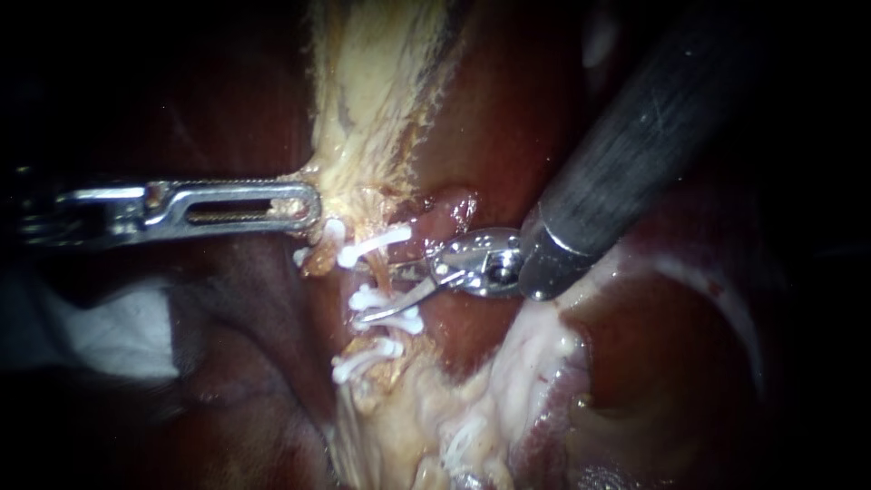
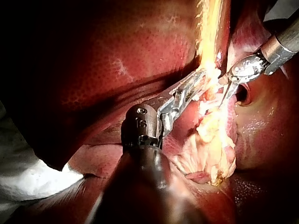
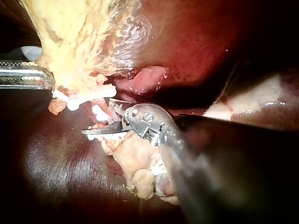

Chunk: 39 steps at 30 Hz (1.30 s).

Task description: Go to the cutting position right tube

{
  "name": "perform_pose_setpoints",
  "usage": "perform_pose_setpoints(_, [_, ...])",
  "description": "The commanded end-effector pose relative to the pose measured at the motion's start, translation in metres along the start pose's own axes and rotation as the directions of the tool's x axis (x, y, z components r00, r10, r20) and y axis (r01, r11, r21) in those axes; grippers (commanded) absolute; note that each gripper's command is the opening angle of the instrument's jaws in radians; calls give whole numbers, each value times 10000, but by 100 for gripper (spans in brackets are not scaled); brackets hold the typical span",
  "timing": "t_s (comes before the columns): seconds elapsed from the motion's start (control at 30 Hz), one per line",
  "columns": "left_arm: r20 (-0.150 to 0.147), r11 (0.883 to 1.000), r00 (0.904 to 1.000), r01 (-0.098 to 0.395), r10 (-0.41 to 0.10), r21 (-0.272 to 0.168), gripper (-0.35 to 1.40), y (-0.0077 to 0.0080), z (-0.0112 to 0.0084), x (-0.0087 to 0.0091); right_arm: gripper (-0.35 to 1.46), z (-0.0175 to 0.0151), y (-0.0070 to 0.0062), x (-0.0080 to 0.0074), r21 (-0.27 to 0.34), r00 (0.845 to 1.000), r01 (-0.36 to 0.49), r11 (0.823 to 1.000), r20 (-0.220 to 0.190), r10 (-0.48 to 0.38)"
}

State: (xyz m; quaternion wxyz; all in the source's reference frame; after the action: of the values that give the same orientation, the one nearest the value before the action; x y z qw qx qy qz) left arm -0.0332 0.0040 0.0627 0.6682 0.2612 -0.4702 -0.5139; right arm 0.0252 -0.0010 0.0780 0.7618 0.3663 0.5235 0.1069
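Note:
My left instrument (image 1: 313, 207) comes in level from the left, its slotted jaws shut on the yellowish gallbladder tissue (image 1: 381, 82) and holding it taut. Below that grip runs a thin tube (image 1: 388, 274) carrying white clips: an upper clip (image 1: 374, 243), a middle clip (image 1: 386, 304) and a lower clip (image 1: 363, 360). My right instrument (image 1: 379, 292) enters from the upper right and ends in curved blades. The blades are open astride the tube, between the upper and middle clips. In the right wrist view the blades (image 3: 98, 117) show a gap beside the clips (image 3: 88, 97).
Dark red liver (image 1: 508, 118) surrounds the site. Pale fatty tissue (image 1: 508, 381) spreads below the clips. White gauze (image 1: 118, 331) lies at the lower left, under my left instrument's shaft. My right instrument's thick dark shaft (image 1: 653, 118) crosses the upper right.

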Motion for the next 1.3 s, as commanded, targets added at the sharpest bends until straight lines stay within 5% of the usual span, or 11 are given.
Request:
perform_pose_setpoints(0.03, [15, 10000, 10000, 4, -4, -19, -35, 2, 0, 0, 107, 0, -1, 1, 42, 10000, 19, 10000, 8, -19])
perform_pose_setpoints(0.8, [50, 10000, 10000, -3, 4, -75, -35, 5, 4, 1, 104, 21, 6, 16, 252, 9981, -361, 9990, -492, 373])
perform_pose_setpoints(1.3, [49, 10000, 10000, -5, 5, -73, -35, 6, 4, 1, 91, 20, 5, 15, 421, 9976, -522, 9977, -438, 540])
